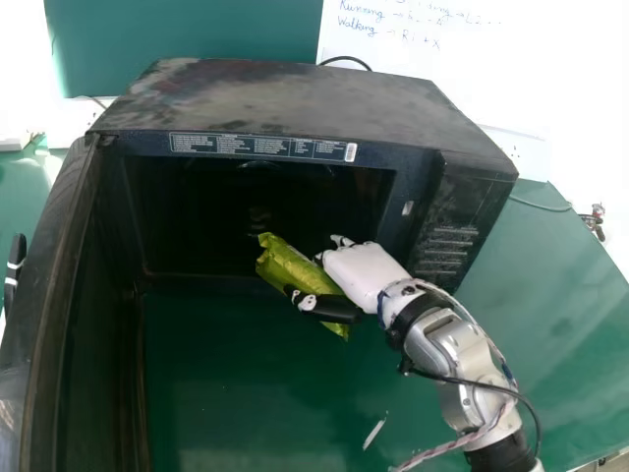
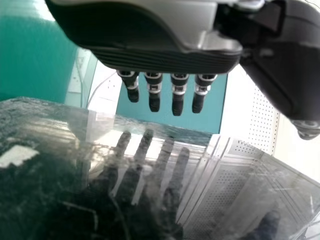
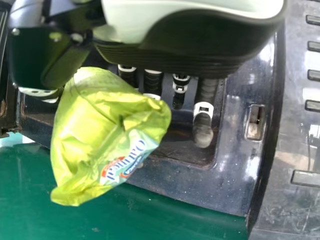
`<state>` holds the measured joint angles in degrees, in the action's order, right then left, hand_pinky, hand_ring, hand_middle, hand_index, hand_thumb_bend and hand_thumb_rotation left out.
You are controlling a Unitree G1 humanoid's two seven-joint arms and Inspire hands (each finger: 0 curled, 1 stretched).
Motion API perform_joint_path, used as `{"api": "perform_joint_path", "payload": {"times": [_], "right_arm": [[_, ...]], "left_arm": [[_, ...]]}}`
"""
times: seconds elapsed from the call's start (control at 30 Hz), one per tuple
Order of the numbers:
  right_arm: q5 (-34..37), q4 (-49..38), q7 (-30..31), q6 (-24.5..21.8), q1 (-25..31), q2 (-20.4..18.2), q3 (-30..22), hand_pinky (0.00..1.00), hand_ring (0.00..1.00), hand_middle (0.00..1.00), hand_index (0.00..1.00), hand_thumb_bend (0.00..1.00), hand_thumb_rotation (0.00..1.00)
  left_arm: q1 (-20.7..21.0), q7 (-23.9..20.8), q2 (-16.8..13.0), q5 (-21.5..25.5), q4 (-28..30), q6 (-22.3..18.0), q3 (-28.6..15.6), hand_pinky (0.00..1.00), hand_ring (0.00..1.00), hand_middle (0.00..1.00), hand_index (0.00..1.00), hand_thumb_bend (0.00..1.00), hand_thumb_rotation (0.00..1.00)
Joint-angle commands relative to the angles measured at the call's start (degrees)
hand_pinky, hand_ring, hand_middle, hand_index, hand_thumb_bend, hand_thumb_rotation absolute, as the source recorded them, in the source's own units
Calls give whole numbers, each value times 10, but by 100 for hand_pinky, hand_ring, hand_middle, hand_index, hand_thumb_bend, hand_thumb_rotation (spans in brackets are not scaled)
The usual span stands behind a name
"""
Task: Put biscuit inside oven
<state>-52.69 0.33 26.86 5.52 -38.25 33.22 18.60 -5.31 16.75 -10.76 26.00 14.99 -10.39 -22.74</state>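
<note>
A: "What is the head view showing?"
B: "The right hand (image 1: 364,273) is gripping a green biscuit packet (image 1: 285,265) between thumb and fingers, at the mouth of a black oven (image 1: 295,98). Its door (image 1: 49,295) is standing open. The left hand (image 1: 14,277) is showing at the left edge."
A: "The left wrist view?"
B: "That hand's straight fingers are spreading above a glossy surface (image 2: 60,180)."
A: "And the right wrist view?"
B: "The packet is leaning before the oven's opening."

Right arm (image 1: 457,359) extended forward, right robot hand (image 1: 364,273) pinching between thumb (image 1: 329,309) and fingers; left robot hand (image 1: 14,275) with fingers (image 2: 177,95) straight.
</note>
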Motion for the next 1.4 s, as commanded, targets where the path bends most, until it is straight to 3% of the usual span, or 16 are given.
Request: {"api": "perform_joint_path", "payload": {"times": [0.0, 0.1, 0.2, 0.23, 0.33, 0.4, 0.57, 0.87, 1.03, 1.37], "right_arm": [[1, 6, -7, 2, -22, -5, 5, 16, 24, 39, 50, 53, 0], [7, 20, -8, 6, -34, -10, 6, 21, 28, 39, 50, 53, 0], [5, 30, 0, -2, -47, -17, 9, 17, 24, 45, 49, 53, 0], [4, 32, 3, -6, -52, -19, 10, 20, 26, 42, 51, 53, 0], [8, 40, 10, -24, -63, -30, 9, 24, 29, 47, 49, 53, 0], [6, 46, 7, -29, -71, -35, 12, 25, 31, 43, 52, 53, 0], [-3, 69, -12, -32, -89, -47, 24, 17, 25, 47, 49, 53, 0], [-1, 112, -33, -31, -118, -66, 35, 15, 23, 47, 49, 53, 0], [-7, 130, -25, -35, -138, -70, 46, 20, 29, 48, 49, 53, 0], [-22, 167, -54, -25, -164, -76, 69, 15, 23, 47, 49, 53, 0]], "left_arm": [[-7, -3, 1, 1, 5, 2, 3, 100, 100, 100, 100, 99, 97], [-8, -2, 0, 1, 4, 1, 2, 100, 100, 100, 100, 99, 97], [-8, -1, 0, 3, 4, 1, 2, 100, 100, 100, 100, 99, 97], [-8, -1, 0, 3, 5, 1, 2, 100, 100, 100, 100, 99, 97], [-10, -4, 1, 0, 8, 2, 2, 100, 100, 100, 100, 99, 97], [-10, -5, 0, -1, 8, 1, 2, 100, 100, 100, 100, 98, 98], [-11, -5, 0, -2, 8, 0, 3, 100, 100, 100, 100, 98, 98], [-15, -12, 1, -2, 17, 4, 6, 100, 100, 100, 100, 99, 98], [-16, -11, 0, 1, 17, 3, 6, 100, 100, 100, 100, 99, 97], [-18, -17, 2, 1, 24, 6, 11, 100, 100, 99, 100, 99, 97]]}}
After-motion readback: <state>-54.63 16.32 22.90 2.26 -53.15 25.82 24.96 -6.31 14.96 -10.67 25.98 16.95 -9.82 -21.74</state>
